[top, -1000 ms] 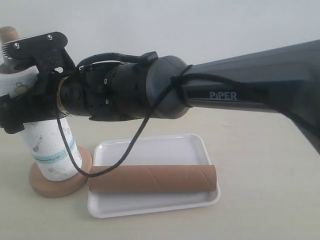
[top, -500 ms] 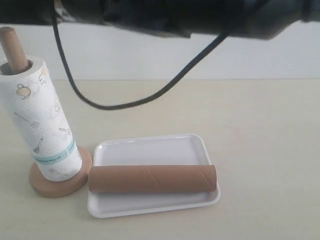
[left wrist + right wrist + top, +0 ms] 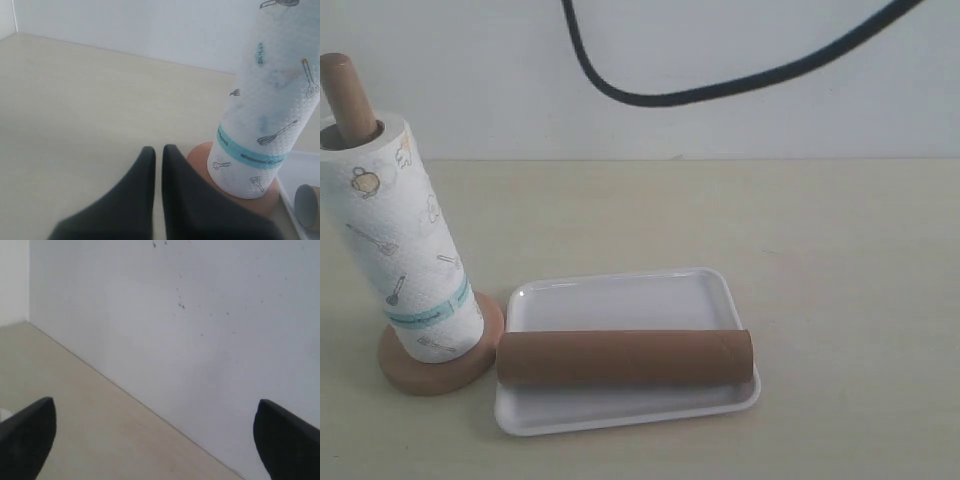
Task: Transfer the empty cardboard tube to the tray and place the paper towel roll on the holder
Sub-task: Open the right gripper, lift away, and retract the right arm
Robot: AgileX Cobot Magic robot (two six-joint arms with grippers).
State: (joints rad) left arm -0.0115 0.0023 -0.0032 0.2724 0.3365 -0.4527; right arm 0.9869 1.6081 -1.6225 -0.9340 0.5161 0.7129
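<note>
The paper towel roll [image 3: 405, 245] stands on the holder [image 3: 445, 368], whose wooden post [image 3: 347, 97] pokes out of its core. The empty cardboard tube [image 3: 625, 357] lies across the white tray [image 3: 620, 300]. Neither gripper shows in the exterior view. In the left wrist view my left gripper [image 3: 158, 151] is shut with nothing in it, low beside the holder's base [image 3: 200, 155] and the paper towel roll [image 3: 267, 110]; the tube's end [image 3: 307, 205] and the tray's rim [image 3: 292, 192] show at the edge. My right gripper [image 3: 155, 412] is open and empty, facing the wall.
A black cable [image 3: 720, 85] hangs across the top of the exterior view. The beige table [image 3: 840, 260] ends at a white wall [image 3: 670, 50] behind.
The right arm, whose gripper was round the paper towel roll a second ago, has let go and lifted out of the exterior view; only its cable still shows. Roll, tube and tray have not moved.
</note>
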